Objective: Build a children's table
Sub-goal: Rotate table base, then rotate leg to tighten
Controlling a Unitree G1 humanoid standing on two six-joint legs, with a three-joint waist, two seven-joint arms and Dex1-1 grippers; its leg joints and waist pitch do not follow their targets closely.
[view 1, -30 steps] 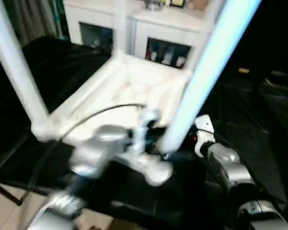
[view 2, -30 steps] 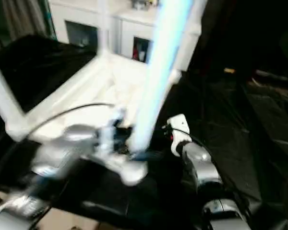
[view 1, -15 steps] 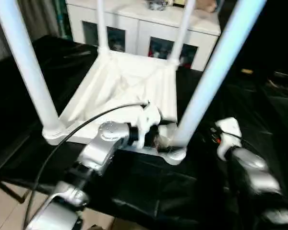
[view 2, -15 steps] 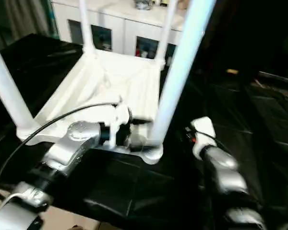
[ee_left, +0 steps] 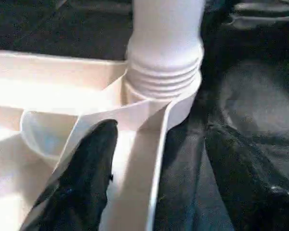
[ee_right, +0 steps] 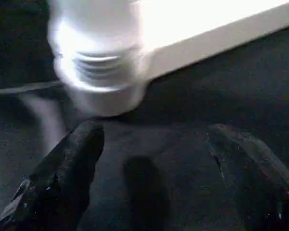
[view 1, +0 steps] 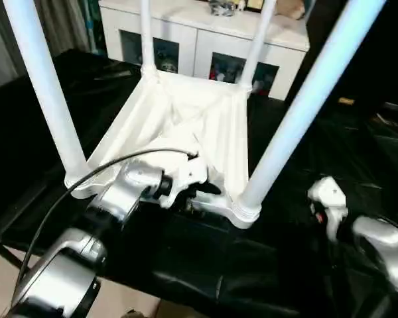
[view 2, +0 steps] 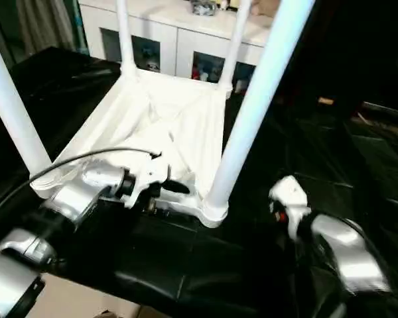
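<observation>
My left gripper (ee_left: pixel 159 163) straddles the near rim of the upturned tabletop (view 1: pixel 186 119), fingers spread, one inside the rim and one outside. Just ahead stands the near-right leg (view 1: pixel 305 106) in its socket. My right gripper (ee_right: pixel 151 168) gapes, holding nothing, beside that corner.

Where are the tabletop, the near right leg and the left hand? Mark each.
tabletop (view 1: pixel 215 136): left eye view, on its ribbed underside.
near right leg (view 1: pixel 298 112): left eye view, mid-shaft of the tube.
left hand (ee_left: pixel 149 159): left wrist view, midway between its black fingers.
</observation>
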